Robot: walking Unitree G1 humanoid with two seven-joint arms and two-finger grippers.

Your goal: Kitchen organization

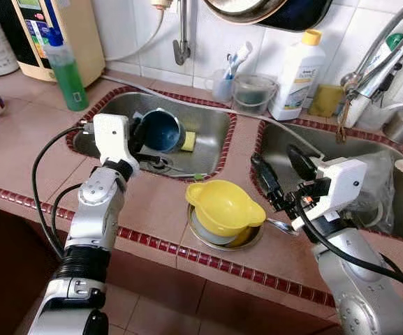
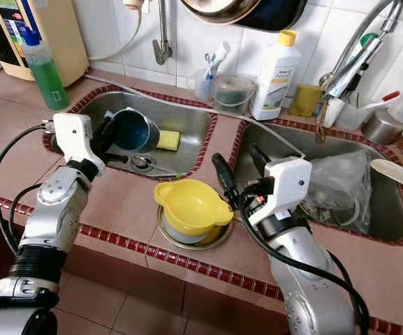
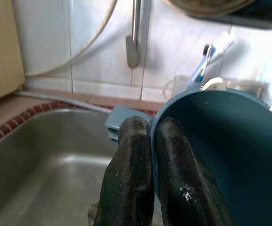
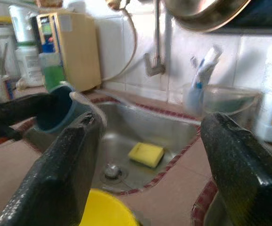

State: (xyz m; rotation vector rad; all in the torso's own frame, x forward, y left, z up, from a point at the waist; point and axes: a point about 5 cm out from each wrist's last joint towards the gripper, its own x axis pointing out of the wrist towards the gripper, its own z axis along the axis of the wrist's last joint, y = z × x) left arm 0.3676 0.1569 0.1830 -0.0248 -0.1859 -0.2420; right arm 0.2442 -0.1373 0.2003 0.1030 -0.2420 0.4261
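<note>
The blue cup [image 1: 160, 131] sits in the upper middle-left of the left eye view, held above the left sink basin [image 1: 211, 150], tipped on its side so that its open mouth faces the left gripper [image 1: 137, 137] and its long axis runs roughly level, from the gripper toward the back of the basin. The left gripper's two black fingers are clamped on the cup's rim, one inside and one outside. The left wrist view shows this plainly: the fingers [image 3: 136, 188] lie pressed almost together with the cup's thin wall between them, and the dark teal inside of the cup [image 3: 225, 160] takes up the right half of that frame, a detail the head views give only from the side.

Just beside the cup, to its right in the head view, lies a yellow sponge [image 1: 188, 141], and the basin's drain [image 2: 142, 162] is below the cup. The right wrist view looks across the counter into this same basin, with the sponge [image 4: 146, 154] at lower centre and the cup at middle left.

The right gripper [image 1: 279, 173] hovers at right of centre over the rim between the two basins, its fingers spread wide apart and empty. Just left of it, at lower centre, a yellow bowl [image 1: 223, 206] rests on a stack of dishes on the tiled counter [image 1: 33, 136]. A green bottle [image 1: 66, 68] stands upper left; a white bottle [image 1: 297, 75] stands upper right against the wall.
</note>
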